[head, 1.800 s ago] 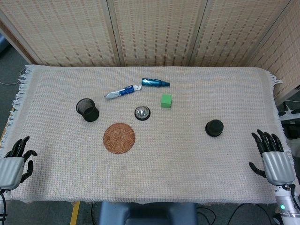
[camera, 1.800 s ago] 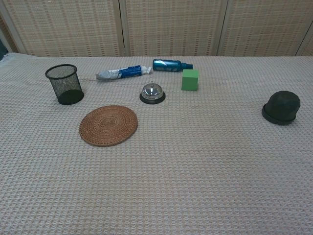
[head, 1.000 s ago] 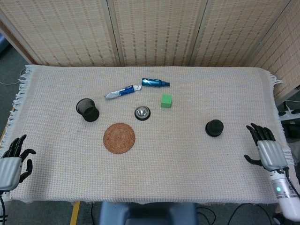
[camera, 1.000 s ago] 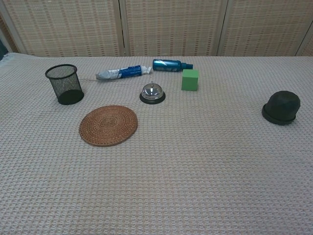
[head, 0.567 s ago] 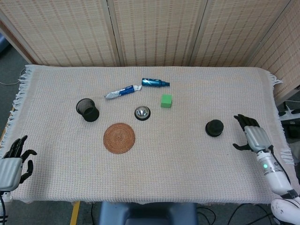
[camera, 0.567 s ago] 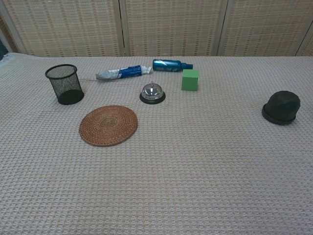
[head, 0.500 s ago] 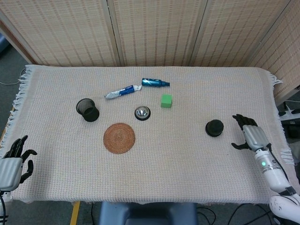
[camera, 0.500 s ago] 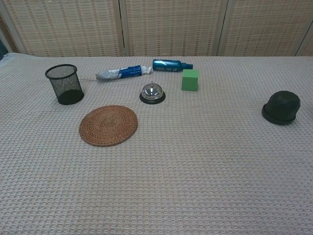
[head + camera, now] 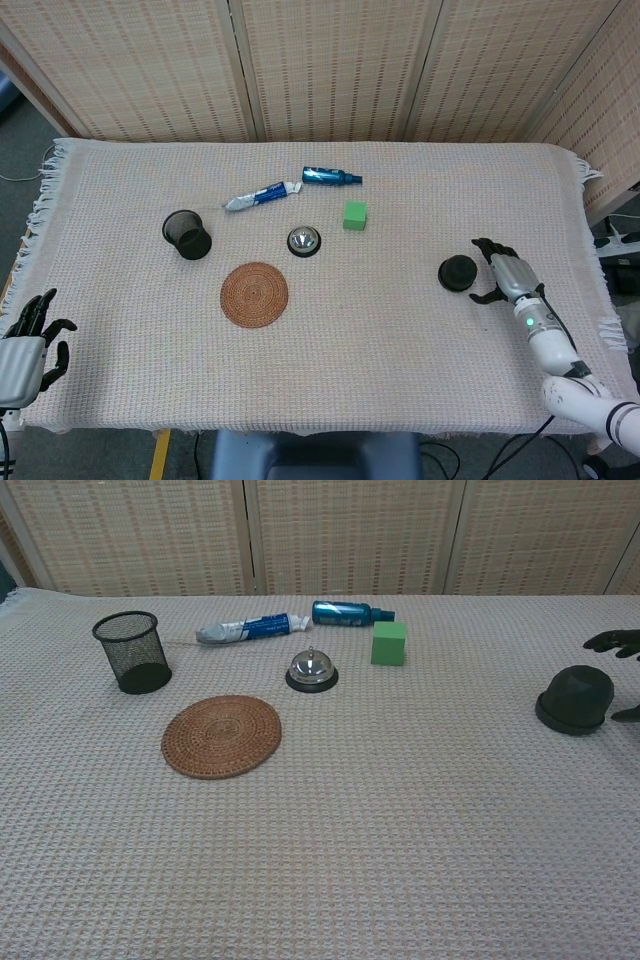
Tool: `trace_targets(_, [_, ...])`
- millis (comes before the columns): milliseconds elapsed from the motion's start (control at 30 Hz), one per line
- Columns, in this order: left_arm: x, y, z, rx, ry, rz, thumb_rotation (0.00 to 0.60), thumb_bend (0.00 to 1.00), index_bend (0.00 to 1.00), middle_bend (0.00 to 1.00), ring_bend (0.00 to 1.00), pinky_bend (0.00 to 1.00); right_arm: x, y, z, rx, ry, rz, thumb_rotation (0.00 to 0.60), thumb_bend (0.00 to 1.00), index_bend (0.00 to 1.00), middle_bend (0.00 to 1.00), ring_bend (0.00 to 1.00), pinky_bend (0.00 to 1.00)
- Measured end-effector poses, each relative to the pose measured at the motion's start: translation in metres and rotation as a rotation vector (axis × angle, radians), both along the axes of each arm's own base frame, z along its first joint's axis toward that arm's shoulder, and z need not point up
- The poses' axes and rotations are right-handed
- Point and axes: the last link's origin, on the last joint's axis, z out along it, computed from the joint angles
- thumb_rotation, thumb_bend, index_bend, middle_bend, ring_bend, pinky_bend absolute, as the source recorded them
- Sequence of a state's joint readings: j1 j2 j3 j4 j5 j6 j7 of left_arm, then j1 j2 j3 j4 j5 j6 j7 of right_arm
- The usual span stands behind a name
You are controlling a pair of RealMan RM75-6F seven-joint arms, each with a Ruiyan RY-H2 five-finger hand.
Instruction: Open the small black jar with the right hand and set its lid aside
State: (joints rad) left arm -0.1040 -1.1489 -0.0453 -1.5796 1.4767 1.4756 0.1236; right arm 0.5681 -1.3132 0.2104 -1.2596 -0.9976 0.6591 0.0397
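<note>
Our right hand has bare worktop around the black jar; green cube sits well beyond our fingers.

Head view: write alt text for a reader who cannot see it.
The right hand, fingers spread, sits just right of the small black jar, whose lid is on. A bell, green block, woven mat and mesh cup lie further left.

black jar lid on; right hand fingers spread just beside.
</note>
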Motion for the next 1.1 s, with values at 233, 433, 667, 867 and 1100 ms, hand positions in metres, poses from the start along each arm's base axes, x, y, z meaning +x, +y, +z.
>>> trace_targets(233, [0.0,0.0,0.001,0.003,-0.004,-0.001,0.6,0.63,0.41,0.0,0.0,0.32,0.004,-0.006,-0.017,0.032,-0.01,0.003,0.6,0.15,0.02,0.04,0.06,0.1])
trace_targets(433, [0.001,0.0,0.002,0.005,-0.006,-0.007,0.6,0.63,0.41,0.0,0.0,0.32,0.004,-0.011,-0.027,0.039,-0.002,0.005,0.6,0.15,0.11,0.1,0.12,0.15])
trace_targets(667, [0.0,-0.001,0.002,0.004,-0.006,-0.007,0.6,0.63,0.42,0.0,0.0,0.32,0.001,-0.018,-0.035,0.03,0.012,-0.003,0.6,0.15,0.16,0.17,0.2,0.24])
trace_targets(867, [0.001,0.0,0.002,0.003,-0.006,-0.007,0.6,0.63,0.42,0.0,0.0,0.32,0.003,-0.023,-0.039,-0.007,0.005,0.009,0.6,0.15,0.24,0.27,0.33,0.43])
trace_targets(1100, [0.001,0.0,0.003,0.005,-0.01,-0.01,0.6,0.63,0.42,0.0,0.0,0.32,0.002,-0.025,-0.037,-0.074,0.027,0.044,0.6,0.15,0.48,0.48,0.6,0.76])
